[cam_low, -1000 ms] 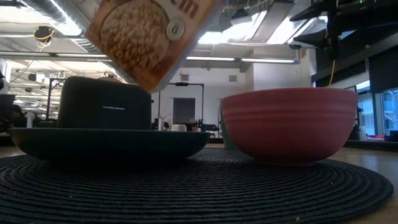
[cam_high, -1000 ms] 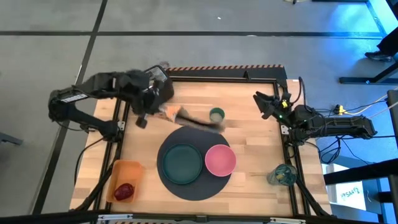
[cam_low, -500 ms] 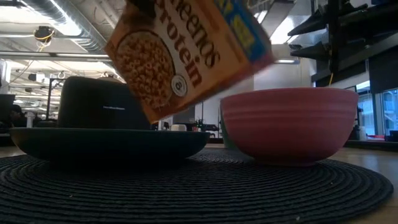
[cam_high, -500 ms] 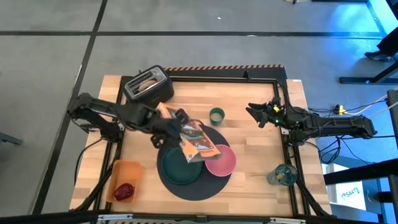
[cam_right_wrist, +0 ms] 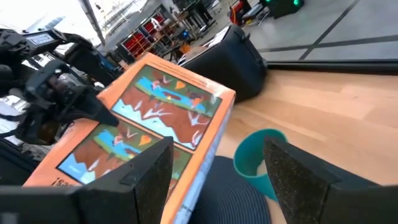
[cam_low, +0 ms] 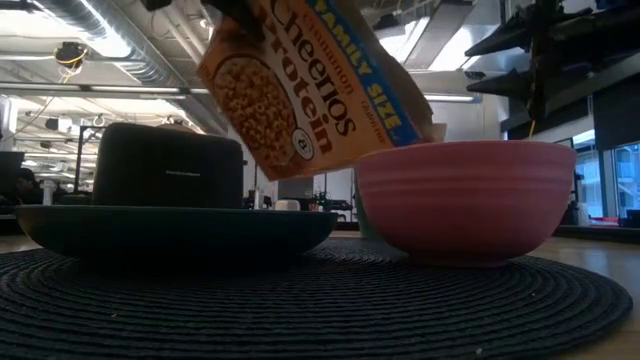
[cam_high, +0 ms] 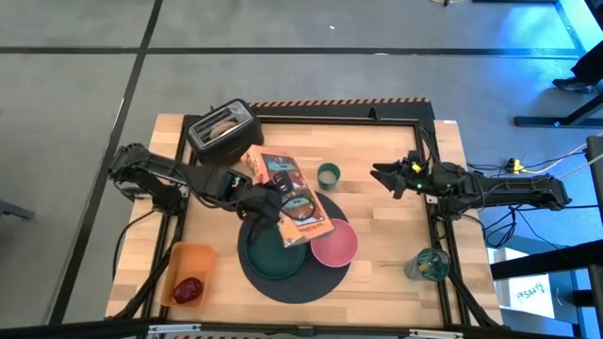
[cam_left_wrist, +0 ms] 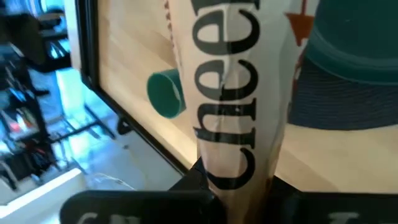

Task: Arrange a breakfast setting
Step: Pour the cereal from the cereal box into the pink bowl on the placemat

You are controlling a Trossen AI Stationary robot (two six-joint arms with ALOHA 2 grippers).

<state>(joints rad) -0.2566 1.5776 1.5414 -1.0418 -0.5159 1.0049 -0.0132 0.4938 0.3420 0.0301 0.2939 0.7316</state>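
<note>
My left gripper [cam_high: 267,201] is shut on an orange cereal box [cam_high: 294,192], held tilted above the teal plate [cam_high: 271,256] and the pink bowl [cam_high: 335,245]. Both rest on the dark grey round mat [cam_high: 287,282]. In the low view the box's top end [cam_low: 415,115] hangs just over the bowl's rim [cam_low: 465,150]. The small green cup [cam_high: 328,173] stands on the table beyond the mat. My right gripper [cam_high: 380,173] is open and empty to the right of the cup. The dark red fruit [cam_high: 188,289] lies in an orange tub. No spoon shows. My left gripper pinches the cereal box between its two fingers, one on each broad face, at a long narrow side [cam_left_wrist: 239,155]. The fingers slant down from the table's left. The box is lifted clear and tilted, its top end lower and toward the bowl.
A black toaster [cam_high: 224,127] stands at the far left corner with something brown in its slot. The orange tub [cam_high: 187,273] sits near the front left. A glass [cam_high: 429,266] stands at the front right. A black frame [cam_high: 339,118] borders the table.
My left gripper has carried the cereal box from beside the toaster toward the table's near right, over the plate and up to the bowl. The box has turned and tipped, its top end now down by the bowl's rim. My right gripper has shifted slightly toward the cup.
</note>
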